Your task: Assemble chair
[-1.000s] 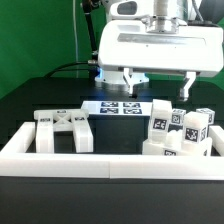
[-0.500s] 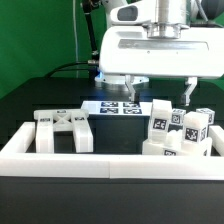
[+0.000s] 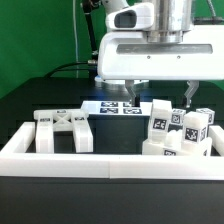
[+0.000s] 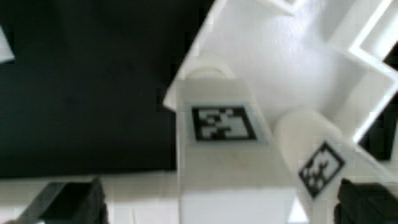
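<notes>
Jaws stood wide apart, holding nothing — my gripper hovered above the tagged posts. I judged it best to centre over one post — then descend squarely.

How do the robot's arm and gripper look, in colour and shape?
The arm is white with a grey cylindrical wrist. The gripper has a wide, boxy white body and two slim dark fingers. I see no markings.
</notes>
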`<state>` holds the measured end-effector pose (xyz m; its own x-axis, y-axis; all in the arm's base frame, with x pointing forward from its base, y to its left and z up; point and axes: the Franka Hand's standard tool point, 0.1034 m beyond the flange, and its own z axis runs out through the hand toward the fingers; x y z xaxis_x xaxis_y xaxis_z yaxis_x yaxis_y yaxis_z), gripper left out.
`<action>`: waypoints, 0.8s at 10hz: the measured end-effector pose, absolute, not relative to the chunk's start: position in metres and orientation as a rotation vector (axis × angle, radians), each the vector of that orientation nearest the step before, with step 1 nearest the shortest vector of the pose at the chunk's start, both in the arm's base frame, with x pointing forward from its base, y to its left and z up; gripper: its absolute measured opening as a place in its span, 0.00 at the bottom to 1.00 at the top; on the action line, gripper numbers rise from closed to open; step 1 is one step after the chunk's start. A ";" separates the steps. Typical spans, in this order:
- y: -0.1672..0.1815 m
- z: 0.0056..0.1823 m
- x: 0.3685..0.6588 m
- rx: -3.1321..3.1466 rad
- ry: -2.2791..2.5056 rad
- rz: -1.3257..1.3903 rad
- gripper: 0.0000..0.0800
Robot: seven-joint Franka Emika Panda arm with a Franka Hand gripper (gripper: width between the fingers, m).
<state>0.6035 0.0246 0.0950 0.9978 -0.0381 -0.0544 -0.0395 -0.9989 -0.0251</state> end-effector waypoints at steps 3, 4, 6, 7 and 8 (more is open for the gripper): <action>0.019 0.095 0.608 -3.117 0.068 0.057 0.81; 0.019 0.095 0.608 -3.117 0.070 0.057 0.77; 0.019 0.095 0.608 -3.117 0.071 0.057 0.52; 0.019 0.095 0.608 -3.117 0.071 0.057 0.52; 0.019 0.095 0.608 -3.117 0.071 0.057 0.36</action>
